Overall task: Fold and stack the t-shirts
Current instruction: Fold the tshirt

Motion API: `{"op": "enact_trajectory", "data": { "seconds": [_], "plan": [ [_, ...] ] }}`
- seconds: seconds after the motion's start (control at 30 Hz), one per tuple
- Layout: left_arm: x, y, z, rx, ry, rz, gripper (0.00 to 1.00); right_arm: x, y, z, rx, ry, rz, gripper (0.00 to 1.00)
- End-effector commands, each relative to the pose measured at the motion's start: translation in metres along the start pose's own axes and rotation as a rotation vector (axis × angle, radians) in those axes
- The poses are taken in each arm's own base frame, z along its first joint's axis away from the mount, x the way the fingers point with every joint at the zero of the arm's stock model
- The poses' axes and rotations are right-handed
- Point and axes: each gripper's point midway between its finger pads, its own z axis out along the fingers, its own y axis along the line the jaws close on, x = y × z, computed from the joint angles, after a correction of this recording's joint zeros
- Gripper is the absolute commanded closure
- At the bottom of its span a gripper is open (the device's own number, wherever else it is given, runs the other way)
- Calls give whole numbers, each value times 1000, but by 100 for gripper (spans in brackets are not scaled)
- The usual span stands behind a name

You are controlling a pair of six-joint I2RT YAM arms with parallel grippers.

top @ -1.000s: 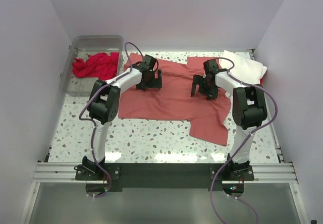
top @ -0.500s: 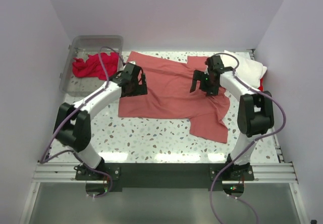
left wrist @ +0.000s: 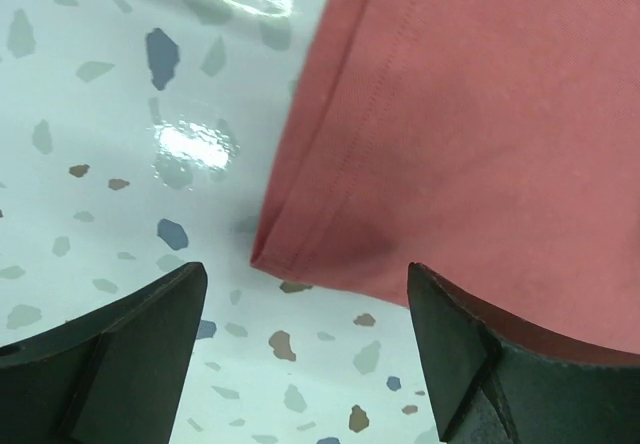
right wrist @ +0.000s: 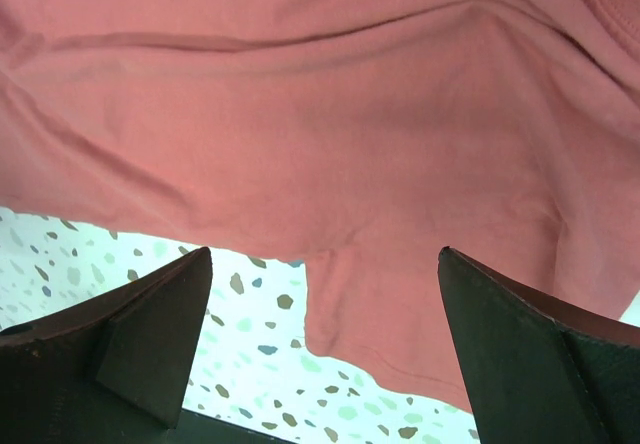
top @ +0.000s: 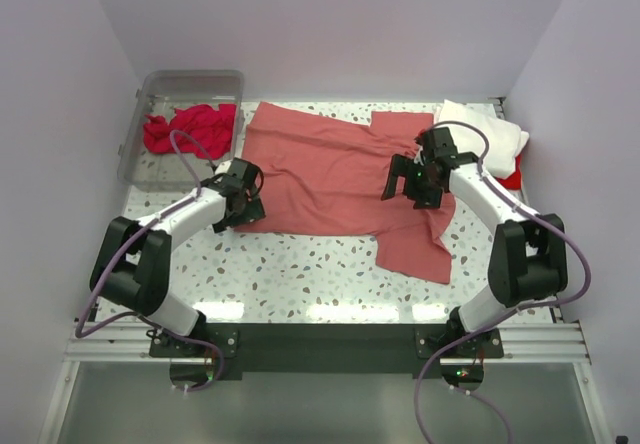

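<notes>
Top external view has the left arm folded low with its elbow out to the near left, the forearm reaching to the near-left corner of the large coral-red t-shirt (top: pixel 330 174) spread flat on the table (top: pixel 300 274); the left gripper (top: pixel 240 204) has its fingers spread to either side of that corner, holding nothing. The right arm stretches forward with its wrist bent down over the shirt's right side, and the right gripper (top: pixel 412 186) is likewise spread wide and empty. A white t-shirt (top: pixel 490 134) lies at the far right with a crimson sliver (top: pixel 515 176), perhaps another shirt, under it, and a bright red t-shirt (top: pixel 190 129) sits bunched in the clear bin (top: pixel 190 82).
</notes>
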Motion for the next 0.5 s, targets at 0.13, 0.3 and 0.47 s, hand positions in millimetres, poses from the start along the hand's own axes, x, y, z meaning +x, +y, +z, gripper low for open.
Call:
{"op": "enact_trajectory", "data": {
  "seconds": [0.13, 0.3, 0.47],
  "plan": [
    [-13, 6, 19, -2, -34, -95, 19, 8, 1, -20, -18, -17, 7, 2],
    [0, 7, 26, 10, -4, -100, 33, 15, -8, -26, 14, -22, 13, 2],
    [6, 11, 30, 2, 15, -97, 47, 21, -19, -37, 39, -29, 43, 2]
  ]
}}
